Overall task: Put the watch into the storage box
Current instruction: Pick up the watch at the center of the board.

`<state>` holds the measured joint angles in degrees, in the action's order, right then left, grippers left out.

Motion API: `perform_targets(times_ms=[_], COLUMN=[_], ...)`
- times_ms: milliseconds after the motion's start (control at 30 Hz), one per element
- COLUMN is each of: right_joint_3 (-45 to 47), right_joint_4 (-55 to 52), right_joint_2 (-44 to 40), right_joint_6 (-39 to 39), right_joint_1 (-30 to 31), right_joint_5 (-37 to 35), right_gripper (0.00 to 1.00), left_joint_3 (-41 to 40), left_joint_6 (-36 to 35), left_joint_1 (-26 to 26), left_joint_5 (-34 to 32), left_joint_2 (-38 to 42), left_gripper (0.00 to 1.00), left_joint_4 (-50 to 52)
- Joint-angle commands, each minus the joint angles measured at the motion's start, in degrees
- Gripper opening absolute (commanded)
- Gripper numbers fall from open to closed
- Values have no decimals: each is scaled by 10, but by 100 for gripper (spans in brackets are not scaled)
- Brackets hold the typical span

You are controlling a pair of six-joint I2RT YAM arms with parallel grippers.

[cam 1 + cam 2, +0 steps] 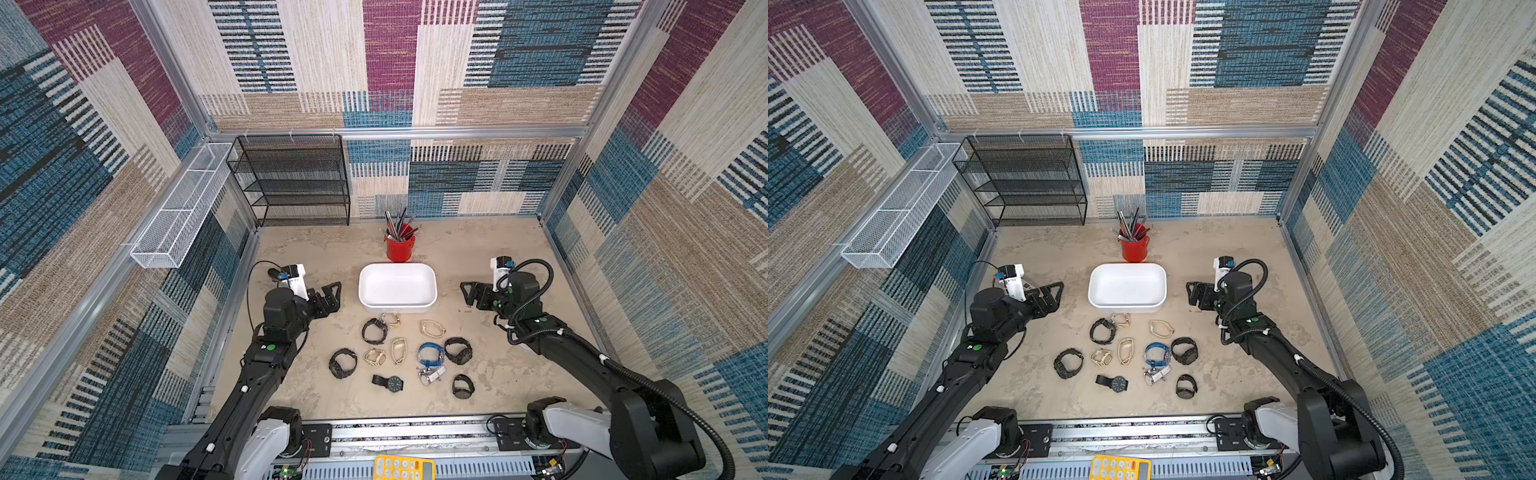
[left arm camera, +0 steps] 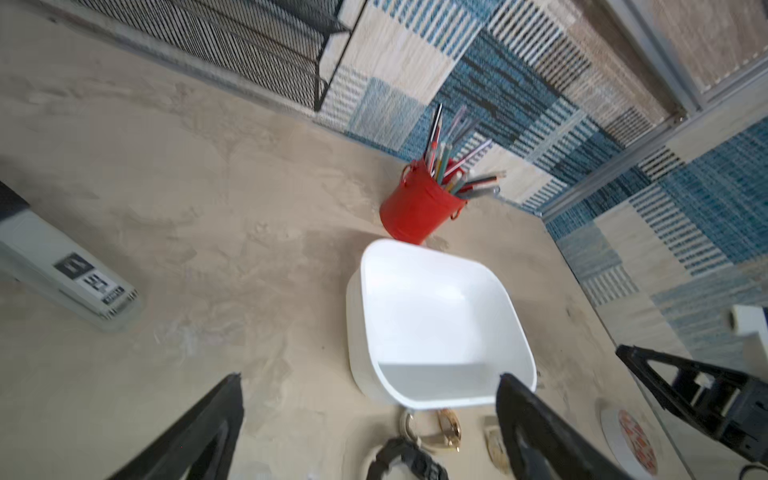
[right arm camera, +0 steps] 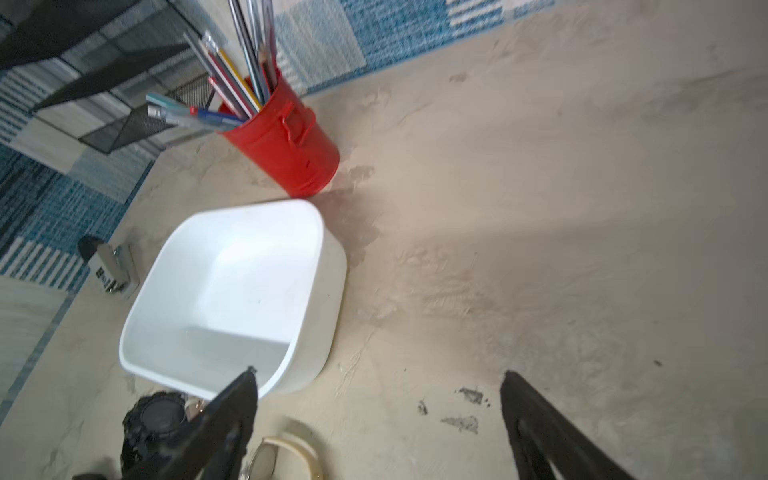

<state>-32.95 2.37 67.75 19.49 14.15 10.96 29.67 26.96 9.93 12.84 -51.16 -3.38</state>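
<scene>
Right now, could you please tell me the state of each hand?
Left hand: open, holding nothing.
Right hand: open, holding nothing.

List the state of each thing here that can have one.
storage box: upright, empty.
watches: lying on the table, outside the box.
red cup: upright, holding pens.
left gripper: open, empty.
right gripper: open, empty.
black shelf: empty.
wire basket: empty.

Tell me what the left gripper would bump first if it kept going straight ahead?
Most likely the storage box: the left gripper points at its near side wall. Its height is hard to judge, so its open fingers might pass over the rim.
</scene>
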Motion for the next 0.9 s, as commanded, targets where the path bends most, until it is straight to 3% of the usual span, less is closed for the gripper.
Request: perform_targets(times_ms=[0, 433, 867], right_joint_3=[-9, -5, -5], right_joint_4=[-44, -74, -61], right_joint_2=[13, 66, 114], right_joint_6=[-12, -12, -15], right_joint_1=[40, 144, 180], right_joint_5=[3, -22, -57], right_gripper=[89, 70, 51], left_joint_3=[7, 51, 64], left_joint_6=[-22, -91, -120], left_joint_1=[38, 155, 207], left_joint_5=[5, -5, -31], left_joint_2=[-14, -91, -117], left_gripper=[95, 91, 89], left_joint_4=[45, 85, 85])
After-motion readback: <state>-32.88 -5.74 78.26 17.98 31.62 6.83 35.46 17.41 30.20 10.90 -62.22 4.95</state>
